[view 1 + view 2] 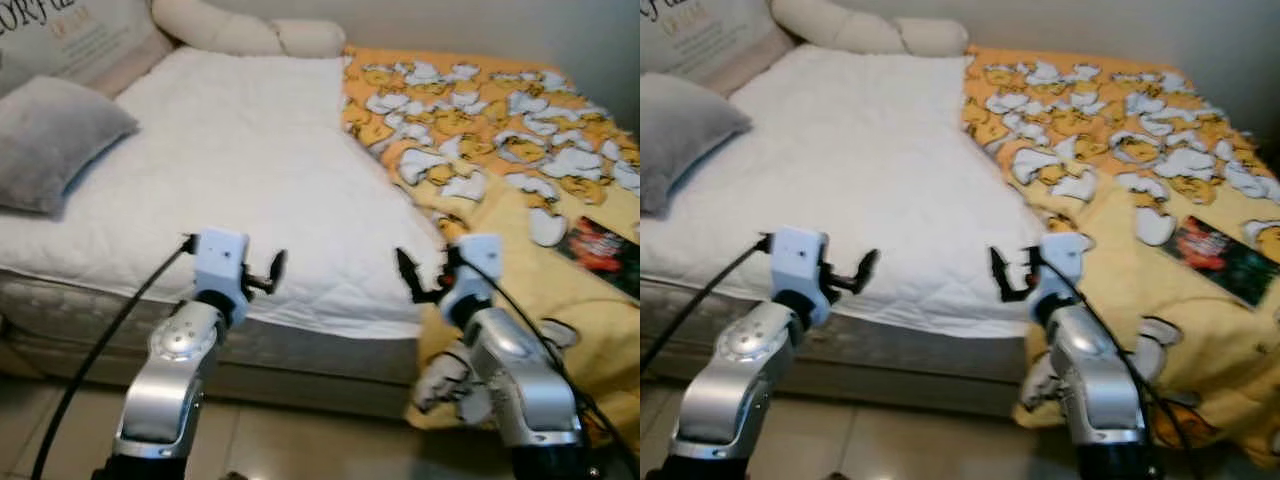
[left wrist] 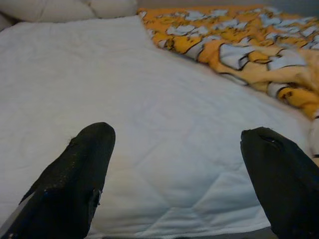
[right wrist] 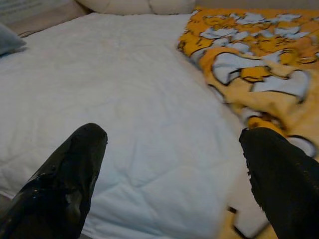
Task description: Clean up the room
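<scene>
Both end effectors released, poised at bed edge. Rumpled yellow cartoon-print blanket (image 1: 500,140) lies ahead-right of right end effector (image 1: 418,277); left end effector (image 1: 268,273) farther off.

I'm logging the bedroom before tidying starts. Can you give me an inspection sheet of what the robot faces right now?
Surface: bed with white quilted mattress cover, bare across its middle.
Job's things: yellow cartoon-print blanket pushed to the robot's right side, spilling over the bed's corner toward the floor.
Clutter: dark book lying on the blanket; grey pillow at the left edge; cream pillows at the head of the bed.
Grippers: left gripper and right gripper both open, held up at the bed's near edge, holding nothing.
Cables: black cable running along the left arm.
Surroundings: tiled floor below; plain wall behind the bed.
</scene>
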### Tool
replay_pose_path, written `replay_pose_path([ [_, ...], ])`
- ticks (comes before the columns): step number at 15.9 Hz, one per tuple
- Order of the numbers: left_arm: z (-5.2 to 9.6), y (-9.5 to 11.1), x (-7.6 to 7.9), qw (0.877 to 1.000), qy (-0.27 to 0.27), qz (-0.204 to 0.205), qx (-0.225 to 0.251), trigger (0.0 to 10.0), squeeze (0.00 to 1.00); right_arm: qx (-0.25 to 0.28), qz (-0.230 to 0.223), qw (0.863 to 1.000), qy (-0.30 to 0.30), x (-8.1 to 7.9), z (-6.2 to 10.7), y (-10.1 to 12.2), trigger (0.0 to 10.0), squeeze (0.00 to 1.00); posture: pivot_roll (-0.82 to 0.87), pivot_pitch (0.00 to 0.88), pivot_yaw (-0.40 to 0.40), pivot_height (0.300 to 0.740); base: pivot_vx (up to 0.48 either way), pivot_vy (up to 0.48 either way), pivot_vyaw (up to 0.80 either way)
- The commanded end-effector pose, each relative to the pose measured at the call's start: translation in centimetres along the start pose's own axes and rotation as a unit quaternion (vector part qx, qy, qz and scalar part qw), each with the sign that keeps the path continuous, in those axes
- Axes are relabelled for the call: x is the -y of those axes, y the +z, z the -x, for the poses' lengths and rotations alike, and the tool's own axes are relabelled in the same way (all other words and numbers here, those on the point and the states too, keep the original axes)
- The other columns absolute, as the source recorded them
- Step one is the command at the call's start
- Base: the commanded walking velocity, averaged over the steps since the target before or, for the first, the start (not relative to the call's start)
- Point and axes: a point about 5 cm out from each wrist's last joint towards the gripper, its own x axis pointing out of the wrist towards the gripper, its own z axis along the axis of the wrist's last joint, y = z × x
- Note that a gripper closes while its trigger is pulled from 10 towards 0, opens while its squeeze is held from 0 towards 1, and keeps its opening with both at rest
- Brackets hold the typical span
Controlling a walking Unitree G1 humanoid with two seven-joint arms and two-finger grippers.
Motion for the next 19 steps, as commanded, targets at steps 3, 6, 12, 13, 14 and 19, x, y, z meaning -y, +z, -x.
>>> replay_pose_path([
  [3,0.29,0.09,-0.65,1.0,0.012,-0.006,0.0,10.0,1.0,0.007,-0.001,1.0,0.01,-0.63,-0.09,0.45,10.0,1.0,0.01,0.0,-0.022,0.74,0.0,-0.368,0.0],
  [6,0.34,0.04,-0.57,1.0,0.011,-0.007,-0.001,10.0,1.0,0.005,-0.001,1.0,0.011,-0.58,0.0,0.31,10.0,1.0,0.01,0.0,-0.024,0.74,0.0,-0.369,0.0],
  [12,0.44,0.03,-0.58,1.0,0.009,-0.012,-0.002,10.0,1.0,0.003,-0.001,1.0,0.012,-0.64,0.13,0.14,10.0,1.0,0.01,0.0,-0.025,0.74,0.0,-0.368,0.0],
  [13,0.45,0.03,-0.58,1.0,0.008,-0.013,-0.002,10.0,1.0,0.002,0.0,1.0,0.012,-0.63,0.13,0.13,10.0,1.0,0.01,0.0,-0.025,0.74,0.0,-0.371,0.0],
  [14,0.43,0.05,-0.6,1.0,0.008,-0.013,-0.002,10.0,1.0,0.002,0.004,1.0,0.013,-0.64,0.1,0.17,10.0,1.0,0.01,0.0,-0.023,0.74,0.0,-0.368,0.0],
  [19,0.39,0.13,-0.74,1.0,0.008,-0.014,-0.001,10.0,1.0,0.0,0.009,1.0,0.013,-0.72,-0.03,0.18,10.0,1.0,0.01,0.0,-0.021,0.74,0.0,-0.366,0.64],
])
